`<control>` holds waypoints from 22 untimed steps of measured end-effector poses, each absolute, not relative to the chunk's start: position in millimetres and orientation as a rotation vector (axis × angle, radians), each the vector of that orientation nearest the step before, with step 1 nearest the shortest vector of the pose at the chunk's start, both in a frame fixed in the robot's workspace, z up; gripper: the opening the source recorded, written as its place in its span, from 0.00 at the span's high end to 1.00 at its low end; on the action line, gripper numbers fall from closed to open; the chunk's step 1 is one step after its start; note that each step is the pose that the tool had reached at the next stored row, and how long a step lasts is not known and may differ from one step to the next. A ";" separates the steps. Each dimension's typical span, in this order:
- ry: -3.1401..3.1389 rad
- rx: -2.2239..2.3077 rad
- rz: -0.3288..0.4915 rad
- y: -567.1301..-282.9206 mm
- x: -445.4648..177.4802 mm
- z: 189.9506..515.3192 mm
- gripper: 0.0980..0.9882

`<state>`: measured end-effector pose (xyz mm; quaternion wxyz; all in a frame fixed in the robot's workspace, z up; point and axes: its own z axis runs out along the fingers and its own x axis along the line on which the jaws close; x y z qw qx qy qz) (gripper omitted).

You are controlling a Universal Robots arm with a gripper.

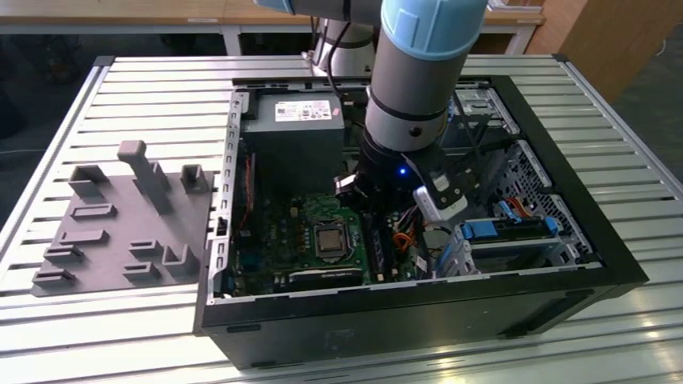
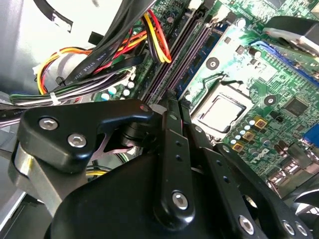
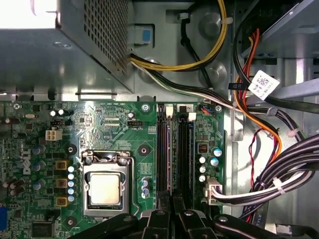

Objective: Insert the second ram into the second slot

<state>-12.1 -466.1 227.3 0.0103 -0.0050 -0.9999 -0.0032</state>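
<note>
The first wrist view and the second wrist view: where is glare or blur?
In the first wrist view, a corner near the power supply is washed out white. In the second wrist view, the tool is sharp, and a dark shape at one edge is blurred.

Arm (image 1: 411,80) reaching steeply down, gripper (image 3: 172,211) low, jaws closed together

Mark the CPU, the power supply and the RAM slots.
CPU (image 3: 105,188), first wrist view, centre of its metal lid.
Power supply (image 1: 293,148), exterior view, its top face.
RAM slots (image 3: 173,149), first wrist view, midway along the dark parallel slots.
</note>
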 end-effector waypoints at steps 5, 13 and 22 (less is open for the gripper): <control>-3.120 -0.016 -0.009 -466.1 -12.1 225.2 0.96; -3.120 -0.016 -0.010 -466.1 -12.1 223.5 0.96; -3.120 -0.017 -0.011 -466.1 -11.4 222.2 0.96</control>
